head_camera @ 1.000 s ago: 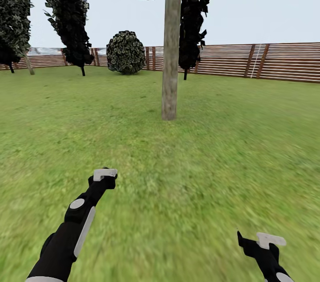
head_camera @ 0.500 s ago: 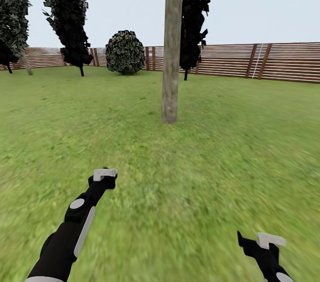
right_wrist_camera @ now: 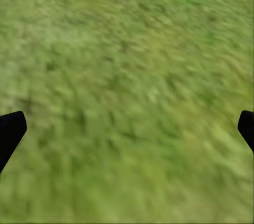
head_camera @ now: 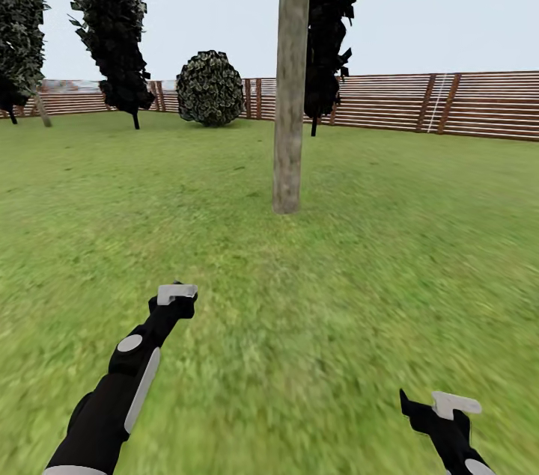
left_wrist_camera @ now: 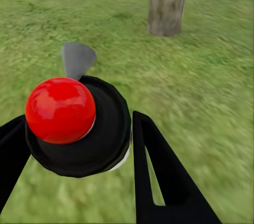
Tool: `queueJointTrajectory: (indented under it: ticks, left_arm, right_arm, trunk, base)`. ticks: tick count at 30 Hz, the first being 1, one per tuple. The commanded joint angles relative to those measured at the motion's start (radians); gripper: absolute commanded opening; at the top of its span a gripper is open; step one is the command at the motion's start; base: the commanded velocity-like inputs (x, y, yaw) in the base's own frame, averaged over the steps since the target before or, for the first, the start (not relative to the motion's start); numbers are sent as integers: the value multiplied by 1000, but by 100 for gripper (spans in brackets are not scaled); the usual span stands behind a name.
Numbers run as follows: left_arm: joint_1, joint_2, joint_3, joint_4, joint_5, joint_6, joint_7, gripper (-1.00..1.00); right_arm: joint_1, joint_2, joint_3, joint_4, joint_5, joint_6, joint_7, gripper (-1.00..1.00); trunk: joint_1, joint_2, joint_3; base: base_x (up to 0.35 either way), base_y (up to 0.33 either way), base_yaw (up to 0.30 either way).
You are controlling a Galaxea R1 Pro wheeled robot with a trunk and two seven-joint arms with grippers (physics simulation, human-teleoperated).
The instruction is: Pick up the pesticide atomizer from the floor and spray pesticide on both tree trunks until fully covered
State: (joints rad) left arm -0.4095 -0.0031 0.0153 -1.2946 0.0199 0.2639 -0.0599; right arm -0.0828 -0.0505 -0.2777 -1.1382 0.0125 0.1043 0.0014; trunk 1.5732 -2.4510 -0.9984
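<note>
In the left wrist view my left gripper [left_wrist_camera: 79, 150] is shut on the pesticide atomizer [left_wrist_camera: 100, 128], a black bottle seen end-on with a red knob and a grey nozzle, one black finger [left_wrist_camera: 159, 176] on each side. The head view has that gripper [head_camera: 176, 297] low over the grass floor [head_camera: 337, 295], well short of the nearest tree trunk [head_camera: 290, 86], a thick beige-grey column also seen in the wrist view [left_wrist_camera: 168, 1]. Another tree [head_camera: 22, 19] with a pale trunk stands far left by the fence. My right gripper [head_camera: 449, 409] hangs open over bare grass, its fingers [right_wrist_camera: 10, 131] spread wide.
A brown slat fence [head_camera: 449, 105] closes the back of the lawn. A round bush [head_camera: 211, 88] and two thin-trunked near-black trees [head_camera: 112, 19] [head_camera: 326, 26] stand in front of it. Open grass lies between me and the trunk.
The whole view has crept forward: the near trunk sits slightly lower and larger. Both arms keep the same pose.
</note>
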Motion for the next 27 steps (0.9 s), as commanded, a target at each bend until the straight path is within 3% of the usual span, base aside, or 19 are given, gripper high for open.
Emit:
queueJointTrajectory:
  ticks: [1, 13, 27]
  left_arm:
    - [0, 0, 0, 0, 0, 0, 0, -100]
    - [0, 0, -1, 0, 0, 0, 0, -100]
    - [0, 0, -1, 0, 0, 0, 0, -100]
  right_arm:
    - [0, 0, 0, 0, 0, 0, 0, 100]
    - [0, 0, 0, 0, 1, 0, 0, 100]
    - [0, 0, 0, -2, 0, 0, 0, 100]
  trunk:
    - [0, 0, 0]
    - [0, 0, 0]
    - [0, 0, 0]
  base:
    - [337, 0, 0]
    - [337, 14, 0]
    - [321, 149, 0]
